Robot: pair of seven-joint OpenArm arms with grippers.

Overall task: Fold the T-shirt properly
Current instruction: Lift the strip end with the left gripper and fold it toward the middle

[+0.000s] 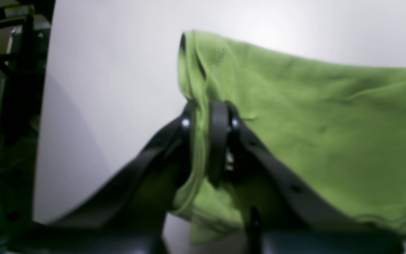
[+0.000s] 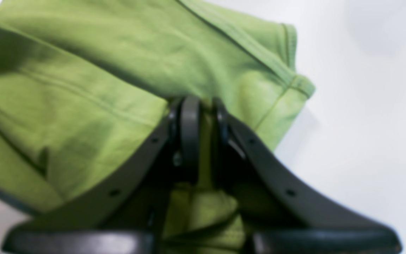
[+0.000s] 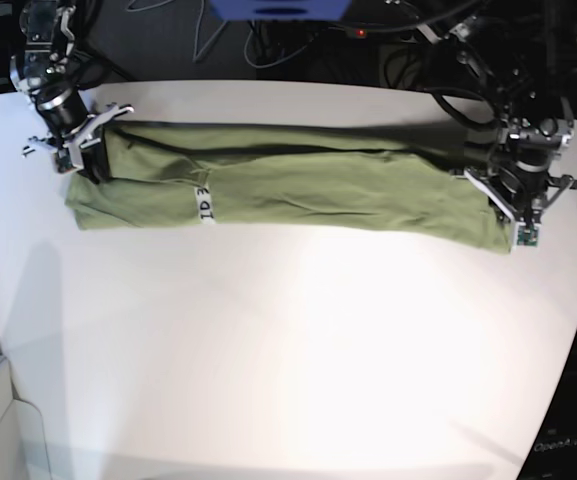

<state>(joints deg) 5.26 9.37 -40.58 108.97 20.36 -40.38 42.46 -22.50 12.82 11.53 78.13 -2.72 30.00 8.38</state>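
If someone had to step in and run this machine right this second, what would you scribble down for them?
Left pincer: shut on one end of the T-shirt, cloth bunched between its tips.
Right pincer: shut on the other end, near a hemmed edge.
The T-shirt lies on the white table as a long, narrow band stretched between the two arms, white label facing up.
Done: it looks already folded lengthwise.
Left: probably bring one end over toward the other to shorten the band, set it down flat, then let go with both pincers.
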